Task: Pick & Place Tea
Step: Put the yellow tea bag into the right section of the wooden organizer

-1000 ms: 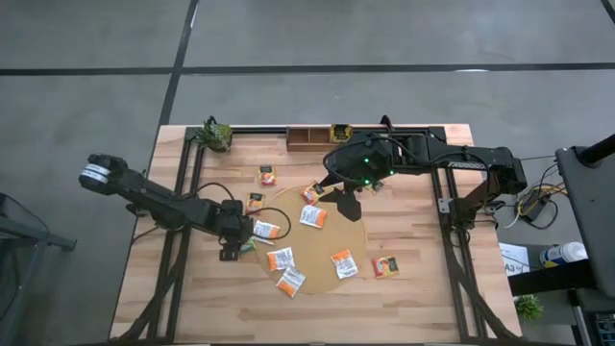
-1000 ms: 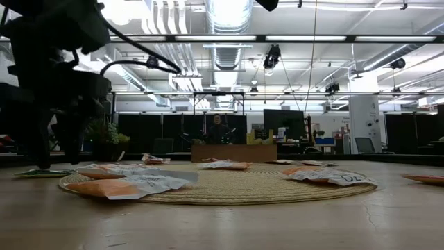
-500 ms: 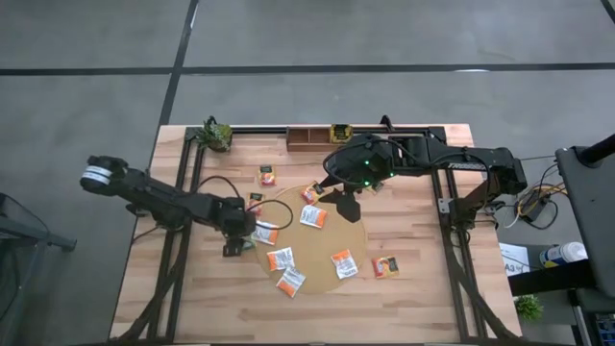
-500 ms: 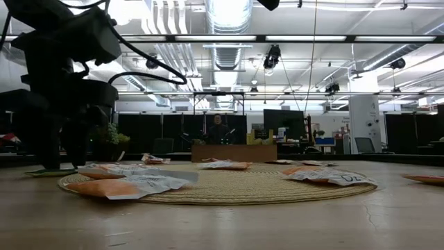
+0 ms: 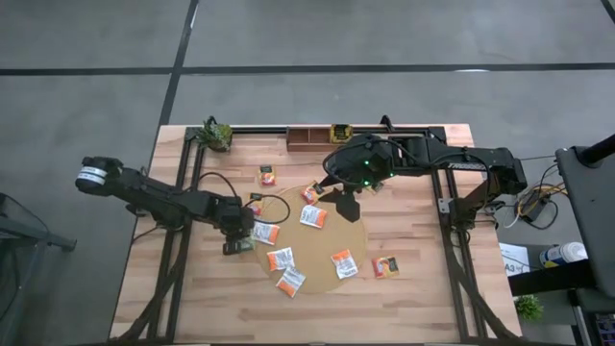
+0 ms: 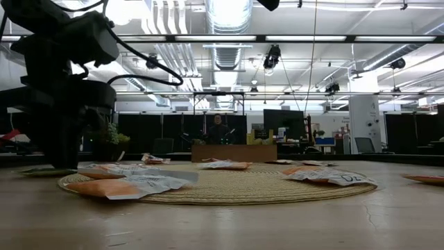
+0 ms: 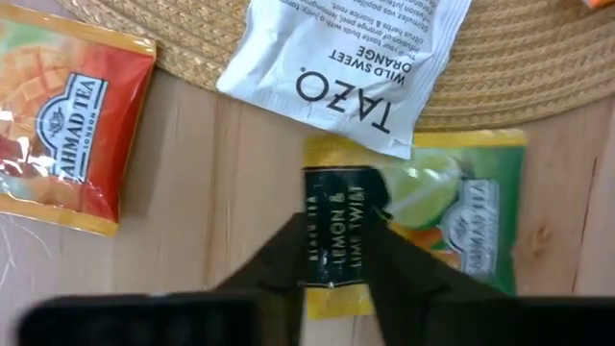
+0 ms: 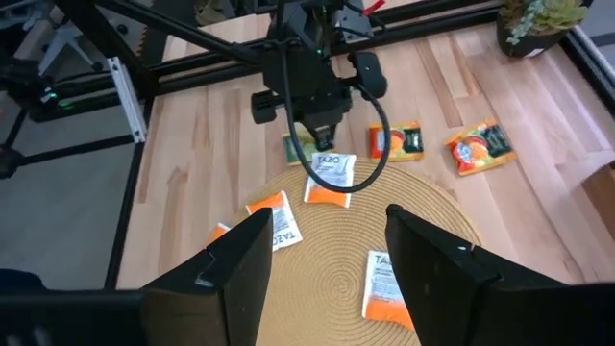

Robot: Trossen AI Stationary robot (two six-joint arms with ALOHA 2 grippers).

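Note:
The tea lies as several flat sachets on and around the round woven mat (image 5: 317, 245). A green and yellow sachet (image 7: 452, 207) lies on the wood just off the mat's left rim, one corner under a white sachet (image 7: 346, 58). My left gripper (image 5: 238, 241) stands over it, pointing steeply down, closing on the sachet's end that bears the dark band. An orange sachet (image 7: 67, 115) lies beside it. My right gripper (image 8: 327, 274) hangs open, high above the mat's far side (image 5: 348, 204), touching nothing. My left gripper is closing its two fingertips around the green sachet's dark-banded end (image 7: 334, 226) but does not pinch it yet. The fingers come from above, pointing steeply down, one on each long side of the band. The rest of the sachet lies flat on the table, its far corner under the white sachet.
A wooden compartment tray (image 5: 307, 136) stands at the far edge, with a small potted plant (image 5: 216, 135) to its left. More sachets lie on the wood beside the mat (image 5: 266, 176) (image 5: 385, 266). Black frame rails (image 5: 183, 192) run along both sides of the table.
My left gripper has sunk to the table, shifting a little toward the mat, and its fingers have partly closed over the green sachet's end. The sachet still lies where it was.

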